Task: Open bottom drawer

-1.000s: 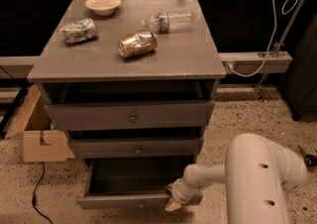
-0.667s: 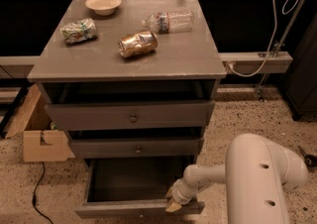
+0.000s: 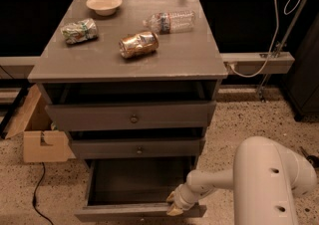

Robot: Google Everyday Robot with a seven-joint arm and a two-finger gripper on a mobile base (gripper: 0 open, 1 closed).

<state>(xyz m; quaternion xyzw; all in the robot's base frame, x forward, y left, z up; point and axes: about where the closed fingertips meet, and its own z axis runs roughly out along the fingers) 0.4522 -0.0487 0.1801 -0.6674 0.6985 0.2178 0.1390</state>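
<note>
At six o'clock of the grey cabinet [image 3: 124,59], the bottom drawer [image 3: 124,212] stands pulled well out, its front panel near the frame's lower edge. Speckled floor [image 3: 239,119] lies open at three o'clock, and a cardboard box [image 3: 40,144] sits at nine. The white arm [image 3: 219,181] reaches in from four o'clock, with the gripper [image 3: 174,204] at the panel's top rim. Whether it clasps cannot be told. The drawer sits slightly farther out than a second ago.

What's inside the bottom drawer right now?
Only the dark grey floor of the bottom drawer shows. Its rear part is covered by the middle drawer above it. The gripper sits at the drawer's front edge.
</note>
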